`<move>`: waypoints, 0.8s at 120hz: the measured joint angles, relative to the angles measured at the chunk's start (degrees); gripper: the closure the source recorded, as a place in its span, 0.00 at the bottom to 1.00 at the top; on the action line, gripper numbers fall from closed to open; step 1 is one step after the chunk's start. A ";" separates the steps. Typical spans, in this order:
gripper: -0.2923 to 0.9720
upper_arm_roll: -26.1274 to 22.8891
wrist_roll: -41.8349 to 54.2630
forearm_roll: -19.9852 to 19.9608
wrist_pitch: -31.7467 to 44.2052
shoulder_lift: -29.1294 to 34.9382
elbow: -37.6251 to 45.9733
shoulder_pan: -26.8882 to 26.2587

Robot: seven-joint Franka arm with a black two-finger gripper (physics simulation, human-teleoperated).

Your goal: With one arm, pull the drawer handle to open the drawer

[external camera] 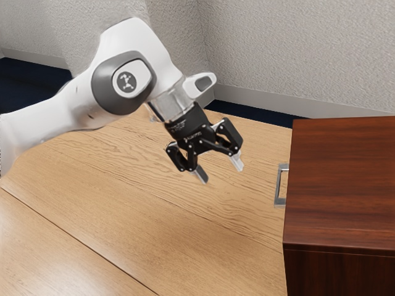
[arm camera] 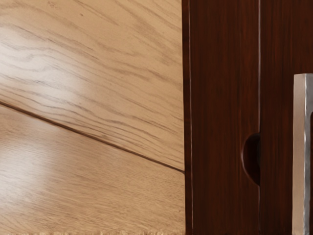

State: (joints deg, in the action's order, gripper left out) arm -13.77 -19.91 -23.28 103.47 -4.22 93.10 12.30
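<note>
Dark drawer cabinet (external camera: pixel 339 179) stands on the worktop (external camera: pixel 123 209) at the exterior view's right, with the metal handle (external camera: pixel 281 185) on its front face. Black tool (external camera: pixel 220 171) spread wide, gripping nothing, near the handle but apart from it.

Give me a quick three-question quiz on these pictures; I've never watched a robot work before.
1. True or false: the gripper is shut on the handle.
2. What colour is the handle? A silver, B black, C red.
3. In the exterior view, the handle lies to the gripper's ____ (left or right).

Key: 1 false, it is open and apart from the handle; 2 A; 3 right.
</note>
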 joint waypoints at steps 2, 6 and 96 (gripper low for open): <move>0.29 -0.12 0.08 -0.22 0.14 -0.01 0.22 -0.06; 0.29 -0.30 0.25 -0.80 0.48 -0.04 0.64 -0.25; 0.30 -4.96 2.66 -4.84 10.80 -3.89 1.89 -0.61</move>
State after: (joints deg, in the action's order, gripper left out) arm -18.73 -17.25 -28.11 114.27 -8.12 94.99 11.69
